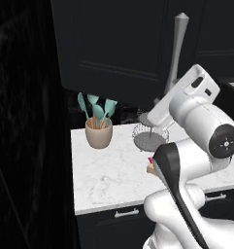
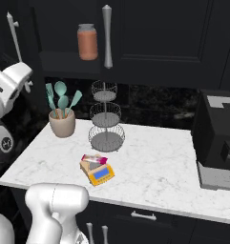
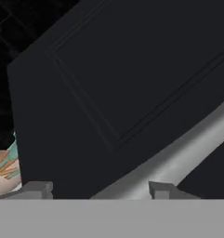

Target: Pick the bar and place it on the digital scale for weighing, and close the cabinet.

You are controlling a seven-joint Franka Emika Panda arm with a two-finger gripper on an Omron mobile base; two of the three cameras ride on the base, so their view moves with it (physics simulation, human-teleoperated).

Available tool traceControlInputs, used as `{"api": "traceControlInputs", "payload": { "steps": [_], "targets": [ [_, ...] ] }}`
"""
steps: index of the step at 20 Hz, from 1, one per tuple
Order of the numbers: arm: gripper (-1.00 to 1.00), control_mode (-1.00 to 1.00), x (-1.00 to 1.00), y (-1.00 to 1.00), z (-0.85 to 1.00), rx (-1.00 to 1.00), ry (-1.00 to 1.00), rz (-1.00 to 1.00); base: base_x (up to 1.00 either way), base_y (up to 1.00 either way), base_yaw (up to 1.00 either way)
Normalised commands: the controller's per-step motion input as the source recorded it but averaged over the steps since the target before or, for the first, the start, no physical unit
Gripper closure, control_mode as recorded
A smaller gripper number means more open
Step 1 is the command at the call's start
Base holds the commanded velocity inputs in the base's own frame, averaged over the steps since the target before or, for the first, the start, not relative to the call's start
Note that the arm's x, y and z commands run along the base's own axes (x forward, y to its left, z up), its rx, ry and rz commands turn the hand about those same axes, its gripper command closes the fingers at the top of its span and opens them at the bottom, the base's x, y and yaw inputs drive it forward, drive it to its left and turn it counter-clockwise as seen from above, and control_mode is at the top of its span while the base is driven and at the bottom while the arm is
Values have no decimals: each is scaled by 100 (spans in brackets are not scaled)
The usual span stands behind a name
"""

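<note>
Resting on the orange-yellow wedge-shaped digital scale [image 2: 98, 172] on the marble surface [image 2: 154, 167], the pink-and-white wrapped bar [image 2: 94, 159] awaits; jaws apart straddle the black panelled cabinet door's [image 3: 132, 83] silver handle [image 3: 178, 153]. Risk, judged: glancing off, leaving it ajar.

The bar [image 2: 94, 159] lies on the scale [image 2: 97, 172], near the wire basket [image 2: 106, 125]; the utensil pot [image 2: 62, 122] stands left, the cabinet [image 2: 150, 38] above.
</note>
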Motion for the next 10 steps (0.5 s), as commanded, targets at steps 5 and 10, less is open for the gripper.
{"api": "traceControlInputs", "payload": {
  "steps": [5,10],
  "targets": [
    [-100,-100,100,39,-8,10,-7,0,0,0,0],
    [-100,-100,100,36,0,10,0,0,0,0,0]
  ]
}}
